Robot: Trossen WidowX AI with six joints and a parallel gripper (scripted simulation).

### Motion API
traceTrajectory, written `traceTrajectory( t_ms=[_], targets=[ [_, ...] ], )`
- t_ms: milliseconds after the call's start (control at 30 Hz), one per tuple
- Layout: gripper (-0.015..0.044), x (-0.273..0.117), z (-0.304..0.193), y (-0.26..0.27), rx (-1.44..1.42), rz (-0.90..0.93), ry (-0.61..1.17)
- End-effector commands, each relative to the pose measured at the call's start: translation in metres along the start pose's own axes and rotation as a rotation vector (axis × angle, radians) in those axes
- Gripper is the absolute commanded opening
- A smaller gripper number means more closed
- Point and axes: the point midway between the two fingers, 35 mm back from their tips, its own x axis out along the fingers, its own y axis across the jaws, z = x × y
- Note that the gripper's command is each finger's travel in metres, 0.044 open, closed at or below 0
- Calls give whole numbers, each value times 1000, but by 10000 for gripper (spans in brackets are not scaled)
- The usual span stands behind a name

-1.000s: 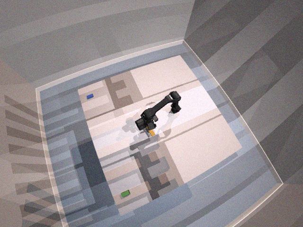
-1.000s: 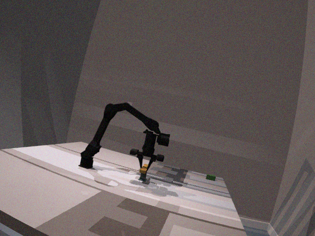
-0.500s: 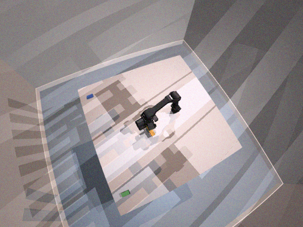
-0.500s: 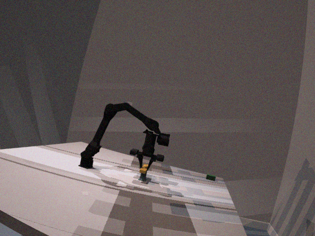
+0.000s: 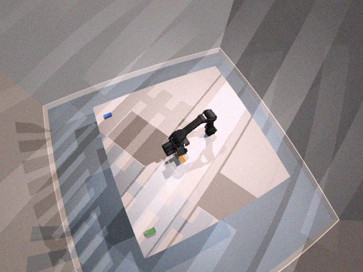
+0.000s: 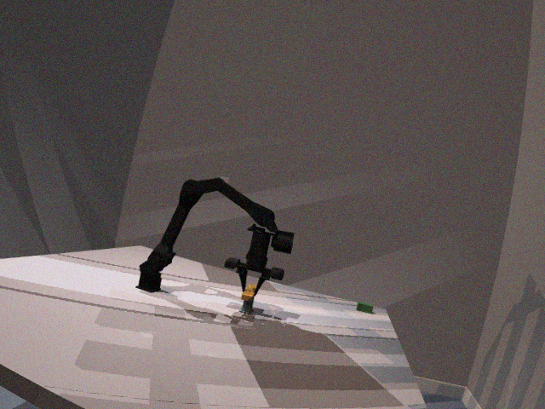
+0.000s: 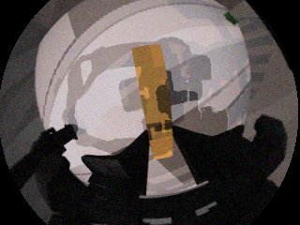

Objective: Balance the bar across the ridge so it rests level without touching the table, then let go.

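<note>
- Clearly, the end effector has its fingers slightly apart, one on each side of the orange bar, clamped rather than loose.
- Under the bar stands the dark teal ridge, keeping it above the counter; I cannot tell whether the bar is exactly level.
- Farther off, the black arm's base stands on the counter.
- Well apart, near the edges, lie a green block and a blue block.
</note>
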Motion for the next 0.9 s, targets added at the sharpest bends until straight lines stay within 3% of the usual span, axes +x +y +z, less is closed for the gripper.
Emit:
traceTrajectory(
  t_ms=[0,867],
  targets=[
    [169,0,0,0,0,0,0],
    [185,0,0,0,0,0,0]
  ],
)
